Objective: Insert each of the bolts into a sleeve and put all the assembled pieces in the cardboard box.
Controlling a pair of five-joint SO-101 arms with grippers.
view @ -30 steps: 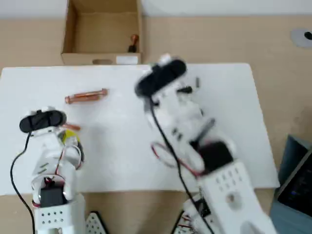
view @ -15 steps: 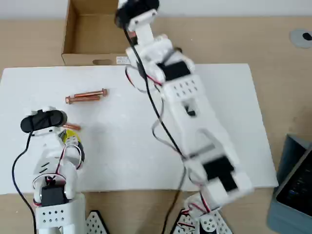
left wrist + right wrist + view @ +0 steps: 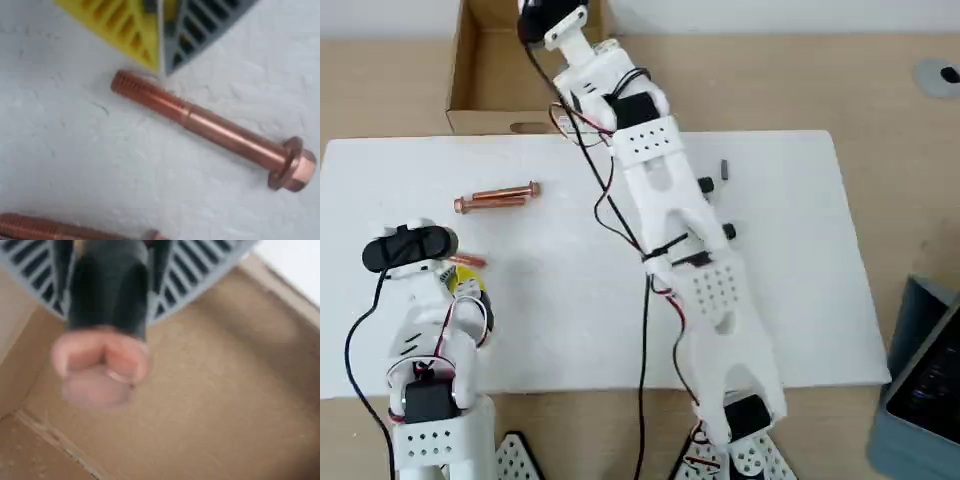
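Bench, high view: box (image 3: 480,70) at the far edge of the bench (image 3: 880,90); right arm (image 3: 660,190) stretched into it; two bolts (image 3: 498,196) together on the white mat (image 3: 550,320).
Left wrist view: left gripper (image 3: 161,60) pinched together on nothing, tips just beside a bolt (image 3: 210,127) lying flat.
Right wrist view: right gripper (image 3: 107,315) clamped on a black sleeve (image 3: 110,290), bolt head (image 3: 100,365) poking out, over the box floor.
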